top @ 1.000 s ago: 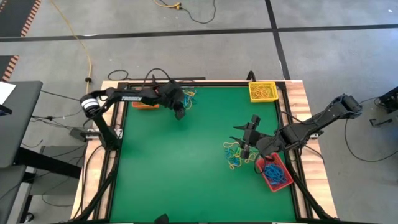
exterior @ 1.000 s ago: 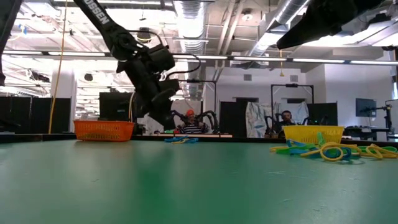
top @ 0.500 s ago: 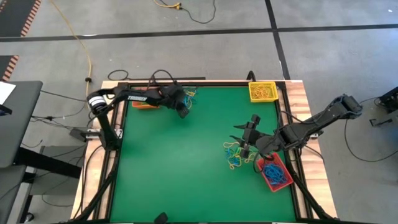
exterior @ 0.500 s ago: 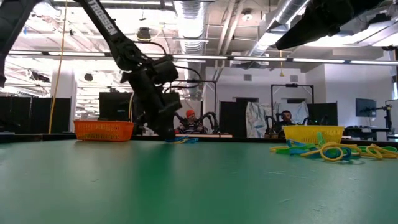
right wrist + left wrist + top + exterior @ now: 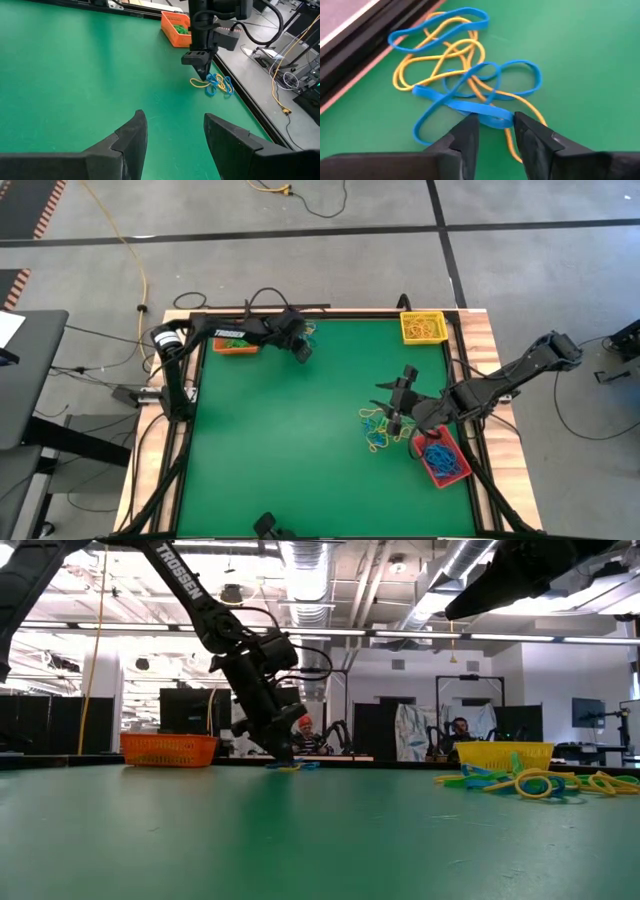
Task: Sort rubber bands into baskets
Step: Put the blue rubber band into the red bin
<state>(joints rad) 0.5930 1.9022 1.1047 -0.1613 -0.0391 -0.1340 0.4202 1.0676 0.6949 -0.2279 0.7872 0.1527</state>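
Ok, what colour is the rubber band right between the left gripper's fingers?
Blue: the rubber band between the left gripper fingers, clearest in the left wrist view.

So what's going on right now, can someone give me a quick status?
Left gripper down on the blue and yellow rubber bands near the orange basket, fingers straddling a blue one. Right gripper open, waiting by the red basket. Nothing in the way.

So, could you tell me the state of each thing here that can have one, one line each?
left gripper: open, down at a blue band in the far tangle.
right gripper: open, empty, above the mat.
orange basket: upright, green bands inside.
yellow basket: upright, bands inside.
red basket: upright, blue bands inside.
near pile of bands: loose on the mat.
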